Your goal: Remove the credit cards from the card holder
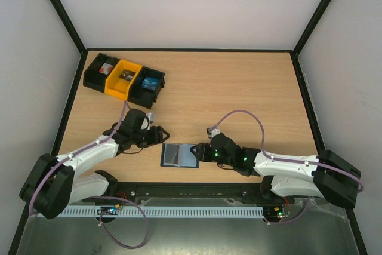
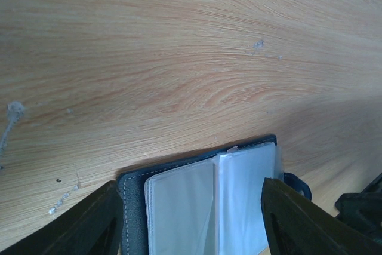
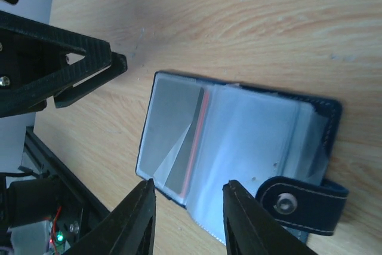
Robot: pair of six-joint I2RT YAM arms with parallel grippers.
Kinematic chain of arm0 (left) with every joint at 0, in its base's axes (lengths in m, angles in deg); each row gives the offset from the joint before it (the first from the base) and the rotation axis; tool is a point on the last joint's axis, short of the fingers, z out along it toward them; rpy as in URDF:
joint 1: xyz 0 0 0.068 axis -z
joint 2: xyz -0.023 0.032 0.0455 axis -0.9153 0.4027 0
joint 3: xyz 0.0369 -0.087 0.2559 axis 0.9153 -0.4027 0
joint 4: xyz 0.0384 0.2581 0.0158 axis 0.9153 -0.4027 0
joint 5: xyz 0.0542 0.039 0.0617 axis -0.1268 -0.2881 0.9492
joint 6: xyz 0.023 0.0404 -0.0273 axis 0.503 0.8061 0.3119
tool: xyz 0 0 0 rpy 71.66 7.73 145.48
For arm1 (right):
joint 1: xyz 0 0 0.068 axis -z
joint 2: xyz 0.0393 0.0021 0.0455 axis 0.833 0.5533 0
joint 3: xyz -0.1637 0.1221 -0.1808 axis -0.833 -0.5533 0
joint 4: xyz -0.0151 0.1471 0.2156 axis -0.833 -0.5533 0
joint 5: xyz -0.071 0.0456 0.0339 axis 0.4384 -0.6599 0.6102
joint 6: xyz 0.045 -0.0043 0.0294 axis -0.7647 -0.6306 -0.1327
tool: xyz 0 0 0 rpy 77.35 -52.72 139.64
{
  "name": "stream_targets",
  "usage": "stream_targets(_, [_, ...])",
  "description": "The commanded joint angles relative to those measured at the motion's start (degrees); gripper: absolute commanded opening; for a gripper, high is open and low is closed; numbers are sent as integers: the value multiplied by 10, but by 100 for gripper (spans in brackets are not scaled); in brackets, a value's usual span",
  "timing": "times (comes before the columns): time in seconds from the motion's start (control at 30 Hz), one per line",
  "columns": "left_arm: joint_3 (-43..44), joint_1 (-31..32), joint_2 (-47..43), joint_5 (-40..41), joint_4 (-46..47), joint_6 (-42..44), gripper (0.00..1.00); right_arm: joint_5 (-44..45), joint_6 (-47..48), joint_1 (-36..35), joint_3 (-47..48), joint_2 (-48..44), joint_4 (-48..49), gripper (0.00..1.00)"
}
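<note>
The dark blue card holder [image 1: 180, 155] lies open on the wooden table between my two arms. Its clear plastic sleeves [image 2: 209, 201] face up. In the right wrist view a grey card with a red edge [image 3: 179, 123] shows inside the left sleeve, and the closing tab with its snap [image 3: 298, 202] sticks out at the right. My left gripper [image 2: 191, 222] is open, its fingers above the table by the card holder's back left corner. My right gripper [image 3: 188, 207] is open over the right edge of the card holder [image 3: 250, 141], with nothing in it. The left gripper's fingers [image 3: 65, 73] sit just beyond the holder.
A black-and-yellow row of bins [image 1: 123, 79] holding small items stands at the back left. Dark-framed walls enclose the table. A black rail [image 1: 191, 192] runs along the near edge between the arm bases.
</note>
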Motion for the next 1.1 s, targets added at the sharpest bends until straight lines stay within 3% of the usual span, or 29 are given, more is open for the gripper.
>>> stream_targets(0.0, [-35, 6, -16, -28, 73, -38, 60, -25, -26, -14, 24, 34, 54, 30])
stream_targets(0.23, [-115, 9, -68, -47, 158, -109, 55, -32, -19, -40, 68, 119, 69, 24])
stream_targets(0.57, [-157, 20, -104, -46, 176, -144, 57, -52, -1, -50, 104, 229, 91, 22])
stream_targets(1.07, [-155, 64, -97, -33, 198, -175, 60, 12, 16, -50, 65, 246, 30, 15])
